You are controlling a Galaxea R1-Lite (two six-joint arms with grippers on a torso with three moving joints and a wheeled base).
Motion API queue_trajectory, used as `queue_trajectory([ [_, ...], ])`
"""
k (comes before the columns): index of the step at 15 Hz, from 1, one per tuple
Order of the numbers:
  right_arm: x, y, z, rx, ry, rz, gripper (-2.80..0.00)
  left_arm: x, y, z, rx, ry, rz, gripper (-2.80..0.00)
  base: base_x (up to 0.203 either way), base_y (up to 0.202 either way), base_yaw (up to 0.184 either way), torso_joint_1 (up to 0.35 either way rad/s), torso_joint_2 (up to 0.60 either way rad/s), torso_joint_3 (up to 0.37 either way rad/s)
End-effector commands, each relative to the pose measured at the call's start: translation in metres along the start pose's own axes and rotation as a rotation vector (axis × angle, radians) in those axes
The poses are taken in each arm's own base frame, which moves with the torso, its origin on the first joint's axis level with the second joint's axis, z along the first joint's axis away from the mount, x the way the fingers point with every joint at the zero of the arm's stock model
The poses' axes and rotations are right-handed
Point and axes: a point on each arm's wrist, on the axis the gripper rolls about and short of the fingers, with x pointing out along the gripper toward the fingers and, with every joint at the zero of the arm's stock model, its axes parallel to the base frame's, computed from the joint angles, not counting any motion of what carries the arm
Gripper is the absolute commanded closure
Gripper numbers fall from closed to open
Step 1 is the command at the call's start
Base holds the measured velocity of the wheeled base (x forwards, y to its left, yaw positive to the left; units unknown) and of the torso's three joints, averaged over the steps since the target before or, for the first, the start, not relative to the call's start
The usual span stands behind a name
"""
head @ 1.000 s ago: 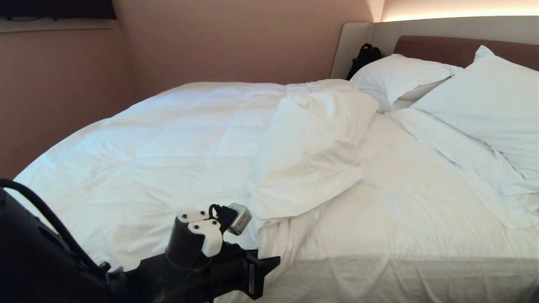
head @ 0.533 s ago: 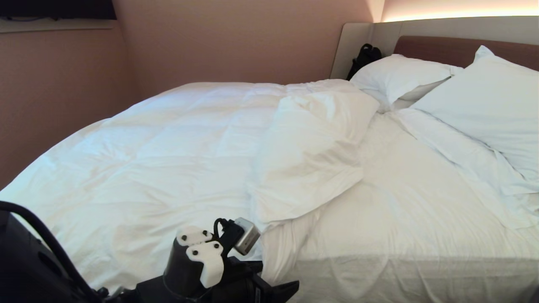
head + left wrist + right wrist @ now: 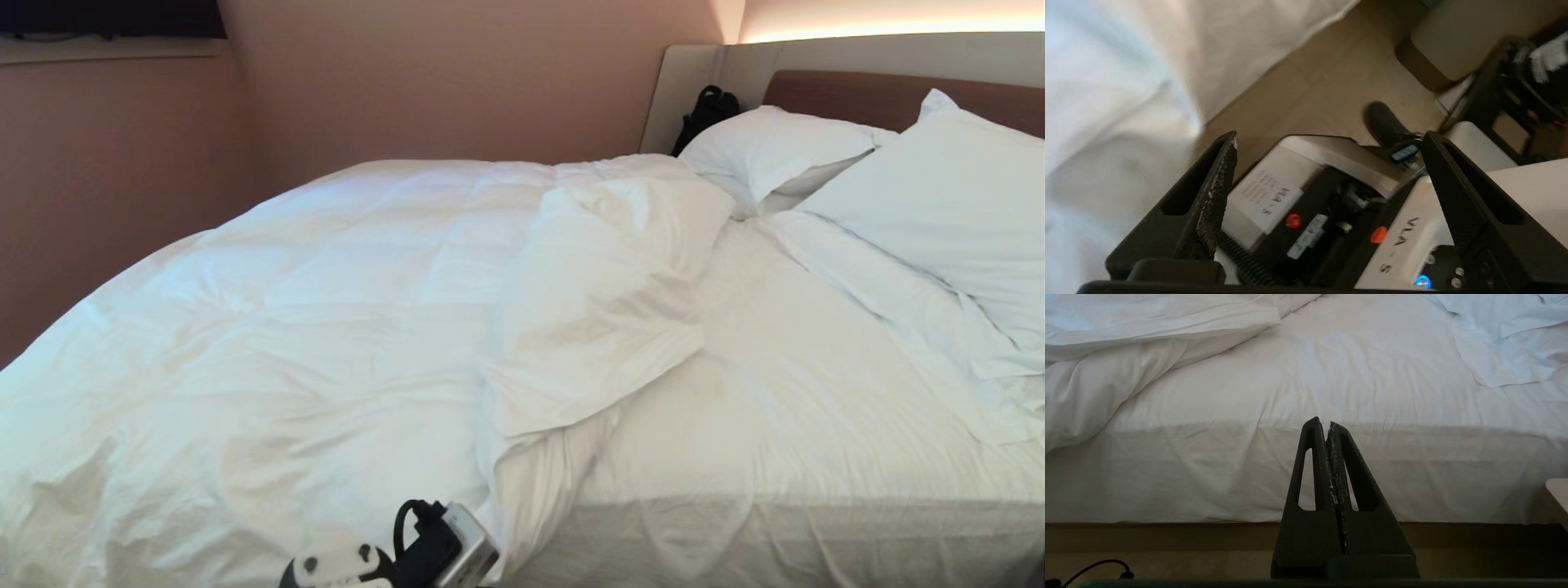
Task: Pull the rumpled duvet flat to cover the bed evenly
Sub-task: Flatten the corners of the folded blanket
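The puffy white duvet (image 3: 326, 310) covers the left part of the bed (image 3: 735, 539), and its near right corner is folded back into a thick flap (image 3: 604, 302). Right of the flap the sheet lies bare. Only the top of my left wrist (image 3: 384, 563) shows at the bottom edge of the head view. My left gripper (image 3: 1331, 139) is open and holds nothing; it points down at my own base, with the duvet (image 3: 1106, 81) hanging beside it. My right gripper (image 3: 1328, 424) is shut and empty, parked low facing the mattress side (image 3: 1208, 473).
Two white pillows (image 3: 775, 151) (image 3: 939, 204) lean on the brown headboard (image 3: 882, 94), with a black bag (image 3: 706, 110) behind them. A loose thin sheet (image 3: 898, 327) lies below the pillows. My white base (image 3: 1274, 192) stands on tan floor (image 3: 1331, 73). A cable (image 3: 1106, 565) lies on the floor.
My left arm has drawn back toward the bottom edge of the head view, leaving only the wrist top in sight. The duvet's near left part that it hid now shows, lying rumpled.
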Motion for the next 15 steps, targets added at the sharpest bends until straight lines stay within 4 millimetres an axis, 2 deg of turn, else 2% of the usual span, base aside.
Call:
queue_trajectory([
  [1,0.0,0.0,0.0,0.0,-0.001,0.0,0.0,-0.017,-0.004,0.004,0.008,-0.074,0.055,-2.8,0.0,0.0,0.0,0.0,0.0,0.0],
  [5,0.0,0.0,0.0,0.0,0.001,0.0,0.0,-0.05,-0.01,0.036,0.056,-0.331,0.203,-2.8,0.0,0.0,0.0,0.0,0.0,0.0],
  [7,0.0,0.0,0.0,-0.001,0.001,0.0,0.0,-0.069,-0.007,0.063,0.141,-0.459,0.361,-2.8,0.0,0.0,0.0,0.0,0.0,0.0],
  [8,0.0,0.0,0.0,-0.001,0.001,0.0,0.0,-0.073,-0.004,0.069,0.168,-0.468,0.436,-2.8,0.0,0.0,0.0,0.0,0.0,0.0],
  [9,0.0,0.0,0.0,-0.001,0.001,0.0,0.0,-0.075,-0.003,0.073,0.165,-0.473,0.459,-1.11,0.0,0.0,0.0,0.0,0.0,0.0],
  [10,0.0,0.0,0.0,0.0,0.001,0.0,0.0,-0.079,-0.003,0.087,0.16,-0.505,0.482,0.0,0.0,0.0,0.0,0.0,0.0,0.0],
  [12,0.0,0.0,0.0,0.0,0.001,0.0,0.0,-0.091,-0.001,0.121,0.143,-0.572,0.539,0.0,0.0,0.0,0.0,0.0,0.0,0.0],
  [13,0.0,0.0,0.0,0.0,0.001,0.0,0.0,-0.097,0.006,0.132,0.129,-0.573,0.587,0.0,0.0,0.0,0.0,0.0,0.0,0.0],
  [15,0.0,0.0,0.0,0.0,0.0,0.0,0.0,-0.108,0.025,0.137,0.1,-0.578,0.693,0.0,0.0,0.0,0.0,0.0,0.0,0.0],
])
